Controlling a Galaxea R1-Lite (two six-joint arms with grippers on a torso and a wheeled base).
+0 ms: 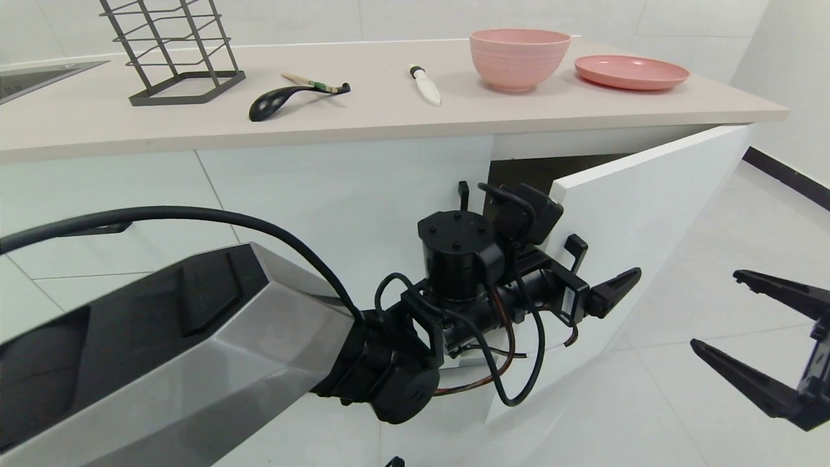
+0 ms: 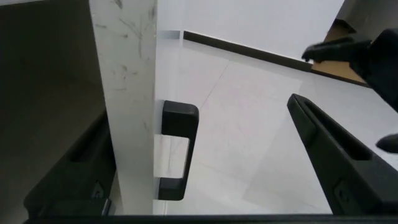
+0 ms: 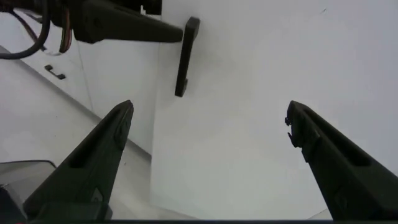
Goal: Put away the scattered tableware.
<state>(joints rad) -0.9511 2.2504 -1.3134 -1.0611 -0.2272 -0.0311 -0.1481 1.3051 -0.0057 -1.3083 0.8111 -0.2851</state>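
On the beige countertop (image 1: 389, 110) lie a pink bowl (image 1: 519, 57), a pink plate (image 1: 631, 71), a black spoon (image 1: 279, 98), a small white knife (image 1: 426, 85) and a wooden utensil (image 1: 310, 82). Below, the white cabinet door (image 1: 648, 214) stands ajar. My left gripper (image 1: 587, 279) is open and straddles the door's edge (image 2: 127, 106), with the black handle (image 2: 177, 149) between its fingers (image 2: 336, 162). One finger is hidden behind the door in the head view. My right gripper (image 1: 720, 310) hangs open and empty in front of the door (image 3: 249, 124), away from the handle (image 3: 185, 56).
A dark wire rack (image 1: 174, 52) stands at the back left of the counter, beside a sink (image 1: 32, 78). The cabinet's dark inside (image 1: 525, 172) shows behind the door. Another black handle (image 1: 462, 192) sits on the neighbouring panel. White tiled floor (image 1: 713, 389) spreads to the right.
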